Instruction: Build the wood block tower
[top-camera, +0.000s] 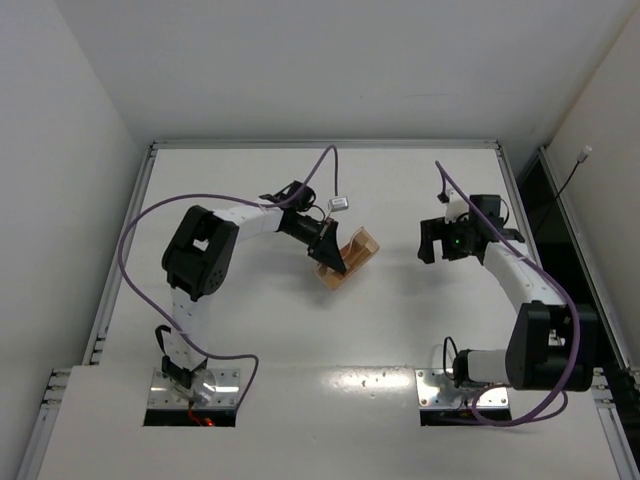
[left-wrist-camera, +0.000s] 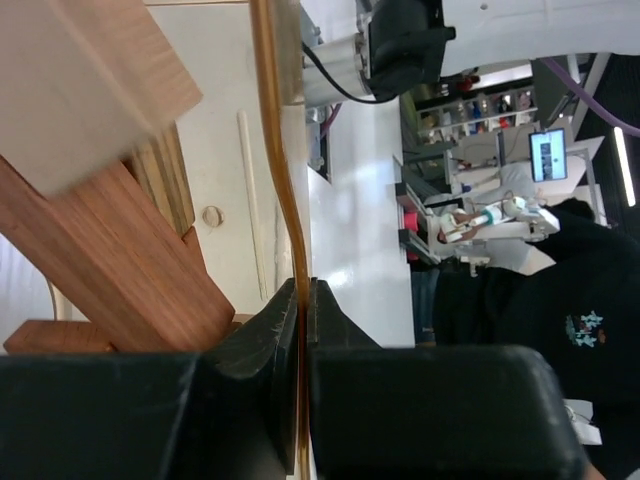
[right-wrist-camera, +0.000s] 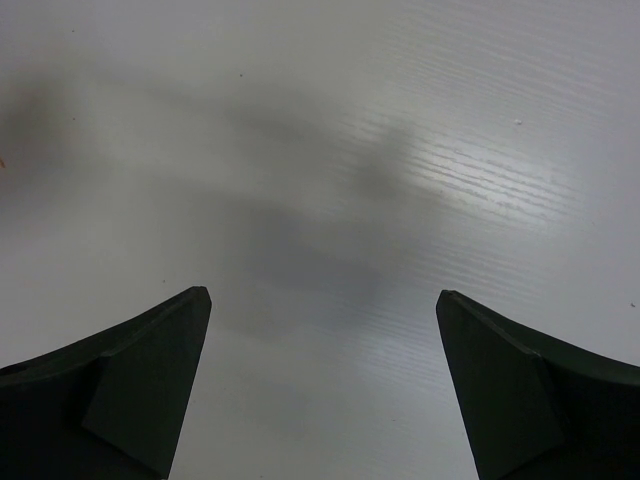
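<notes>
1. Top view: our left gripper (top-camera: 339, 268) clamps a tilted light wooden box (top-camera: 329, 279) mid-table, with small tan and reddish-brown wooden blocks (top-camera: 363, 244) inside. The right gripper (top-camera: 432, 240) hangs well apart.
2. Left wrist: the jaws pinch the box's thin wall (left-wrist-camera: 272, 150) and the blocks lie just beside it (light, stiff, likely to slide). We judge flat opposite faces the best hold.
3. Right wrist: fingers (right-wrist-camera: 140, 390) spread wide over the bare white table (right-wrist-camera: 320, 150), with no block between.

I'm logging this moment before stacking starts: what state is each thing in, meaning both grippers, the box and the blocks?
left gripper: shut, pinching one thin wall of the wooden box.
right gripper: open, empty, above bare table.
wooden box: held by its wall, blocks inside.
wood blocks: jumbled in the box, leaning on each other, none stacked yet.
</notes>
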